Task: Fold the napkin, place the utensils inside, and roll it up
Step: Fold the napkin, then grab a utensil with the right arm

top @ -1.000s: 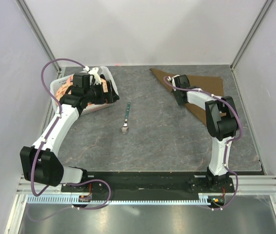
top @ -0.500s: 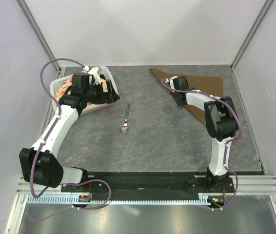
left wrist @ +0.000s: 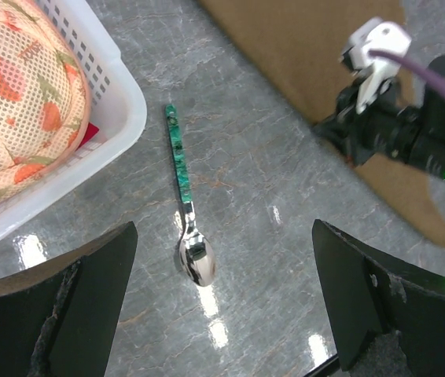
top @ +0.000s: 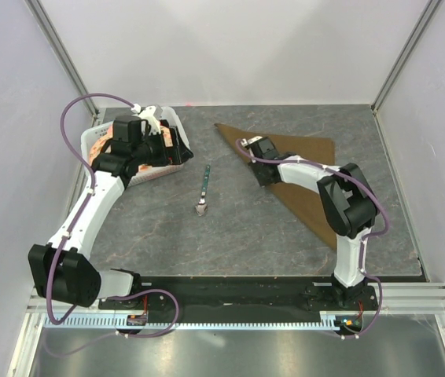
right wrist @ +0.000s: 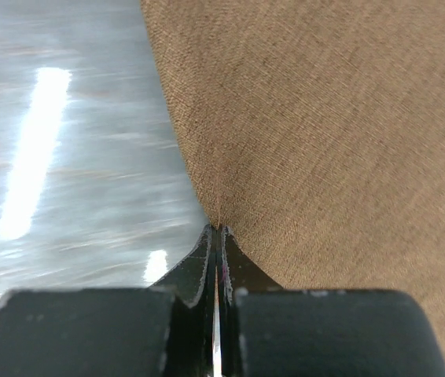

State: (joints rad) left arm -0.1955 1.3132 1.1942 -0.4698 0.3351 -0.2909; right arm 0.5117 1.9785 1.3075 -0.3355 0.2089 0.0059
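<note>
The brown napkin (top: 310, 206) lies folded into a triangle on the right half of the table. It fills the right part of the right wrist view (right wrist: 325, 118). My right gripper (top: 262, 174) is shut on the napkin's left edge, with the cloth pinched between the fingertips (right wrist: 218, 229). The utensil, a spoon (top: 204, 191) with a teal-green handle and a silvery bowl, lies on the bare table between the arms. It also shows in the left wrist view (left wrist: 183, 200). My left gripper (top: 171, 149) is open and empty, hovering by the basket with the spoon below its jaws (left wrist: 226, 275).
A white basket (top: 97, 137) stands at the back left, and its rim shows in the left wrist view (left wrist: 120, 94). It holds orange-patterned fabric (left wrist: 26, 94). Grey walls close in the table on three sides.
My right gripper has dragged the napkin leftward and nearer, toward the table's middle. The spoon has not moved, and the left arm has barely shifted.
</note>
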